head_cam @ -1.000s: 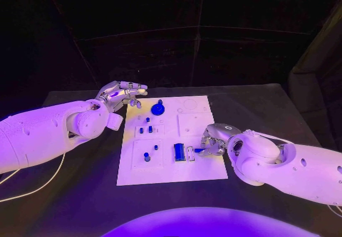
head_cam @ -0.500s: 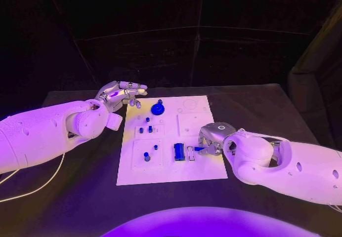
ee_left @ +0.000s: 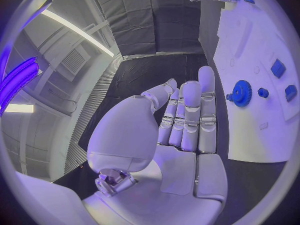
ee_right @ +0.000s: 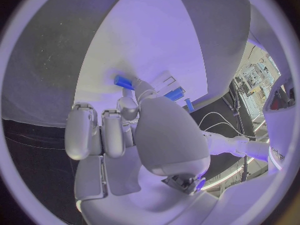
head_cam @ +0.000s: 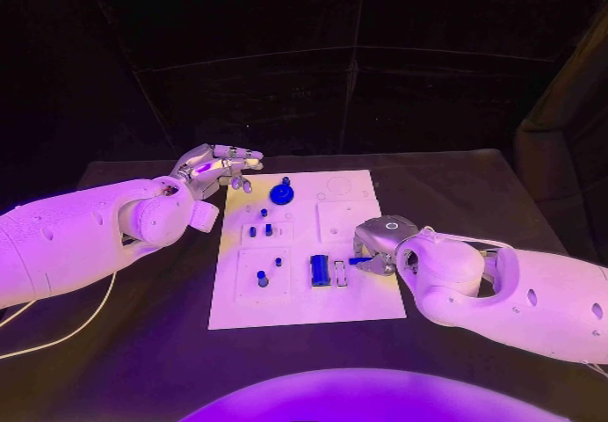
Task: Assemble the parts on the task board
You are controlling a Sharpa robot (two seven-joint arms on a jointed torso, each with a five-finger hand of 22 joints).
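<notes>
Right hand (head_cam: 380, 243) of the robot hovers over the white task board (head_cam: 304, 303) at about four o'clock from the board's centre in the head view, its fingers pinching a small blue part (head_cam: 358, 261). Just beside it, toward nine o'clock, a blue block (head_cam: 320, 269) stands in the board next to a pale slot (head_cam: 338, 273). More small blue pegs (head_cam: 258, 231) stand in the board's left half, and a blue gear (head_cam: 281, 192) sits near its far edge at twelve o'clock. Left hand (head_cam: 218, 165) hovers off the board's far-left corner, at about eleven o'clock, fingers curled inward with nothing in them; the black table (head_cam: 469, 198) spreads around the plate.

Seen from the left wrist, the left hand (ee_left: 181, 130) shows its palm bare and its fingers (ee_left: 190, 110) close together and raised, with no part in its grasp. Beyond them lie the board (ee_left: 250, 110), the gear (ee_left: 240, 93) and three blue pegs (ee_left: 279, 67).

Seen from the right wrist, the right hand (ee_right: 134, 130) reaches down over the board (ee_right: 156, 45), its fingertips (ee_right: 139, 87) touching the small blue part (ee_right: 123, 81). The blue block (ee_right: 174, 93) stands near, just past the thumb.
</notes>
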